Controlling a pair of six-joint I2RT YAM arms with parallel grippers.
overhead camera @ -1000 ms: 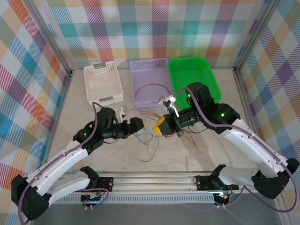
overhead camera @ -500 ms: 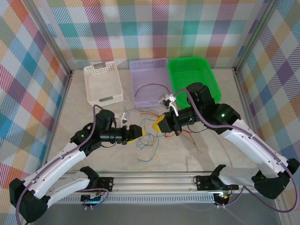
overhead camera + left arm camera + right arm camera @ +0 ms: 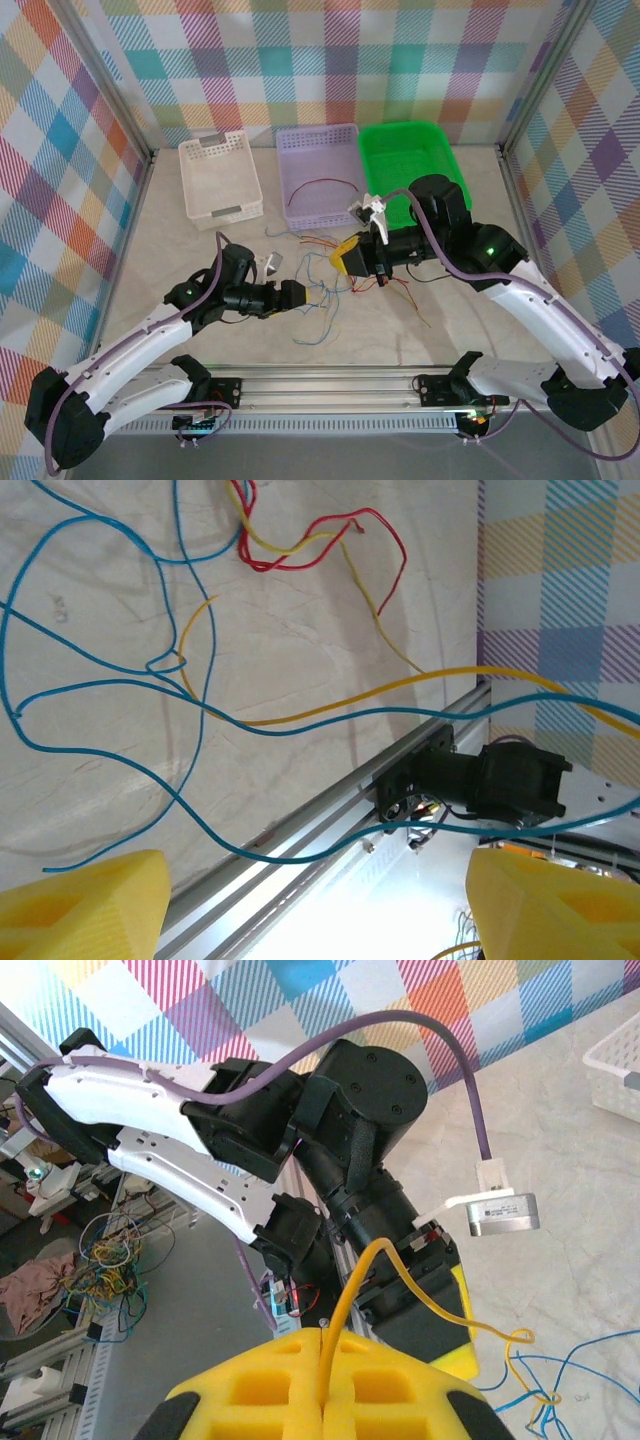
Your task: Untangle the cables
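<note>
The cables (image 3: pixel 318 292) lie as a loose tangle of thin blue, red and orange-yellow wires on the table between my two grippers. My right gripper (image 3: pixel 346 258) is shut on an orange-yellow cable (image 3: pixel 338 1345), which rises from between its yellow foam pads (image 3: pixel 250 1395) and loops down to the table. My left gripper (image 3: pixel 291 296) stands open just left of the tangle, its pads (image 3: pixel 80 905) wide apart. A blue cable (image 3: pixel 262 856) runs across the gap between them, touching neither. Red cable (image 3: pixel 320 542) and yellow cable (image 3: pixel 330 712) lie farther out on the table.
Three baskets stand at the back: white (image 3: pixel 220 180), purple (image 3: pixel 296 160) with one red wire (image 3: pixel 322 187) in it, and green (image 3: pixel 415 160). More red wires (image 3: pixel 404 290) lie under the right arm. The metal rail (image 3: pixel 330 385) runs along the near edge.
My left gripper has drawn back toward the near edge. The right gripper has lifted slightly away, the orange-yellow cable still in it, and the tangle has spread a little.
</note>
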